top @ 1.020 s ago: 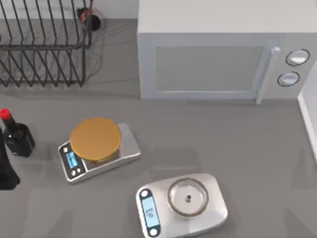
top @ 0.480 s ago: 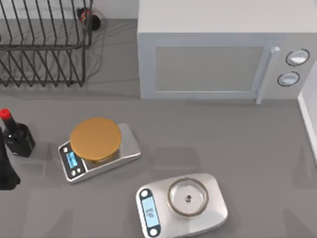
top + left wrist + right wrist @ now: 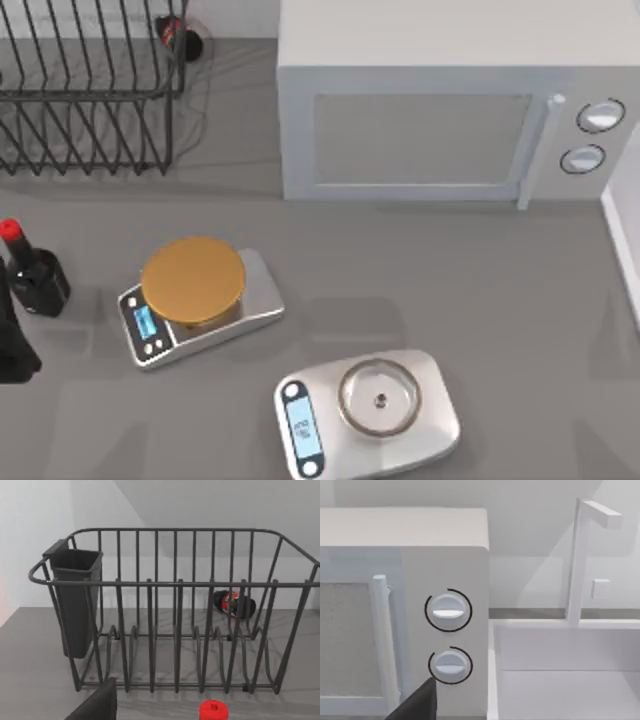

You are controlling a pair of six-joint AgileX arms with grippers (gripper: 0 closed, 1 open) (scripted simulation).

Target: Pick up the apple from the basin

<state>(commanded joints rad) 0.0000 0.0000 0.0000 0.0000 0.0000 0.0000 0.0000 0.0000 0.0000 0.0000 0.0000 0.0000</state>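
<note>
Grey table [image 3: 480,290] holds two scales and a microwave [image 3: 440,100]. I see no apple. My left arm [image 3: 12,340] waits at the left edge; I cannot tell its grip. The white basin [image 3: 560,680] looks empty, so I might reach wrong.

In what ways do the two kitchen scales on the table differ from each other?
The left scale carries a round, solid orange-gold plate, while the front scale has a silvery plate with a ring and a small dot at its centre. The left scale lies farther back, near the dark bottle; the front scale sits at the table's near edge, more to the right. Both have silver bodies and a blue display on the left end.
</note>
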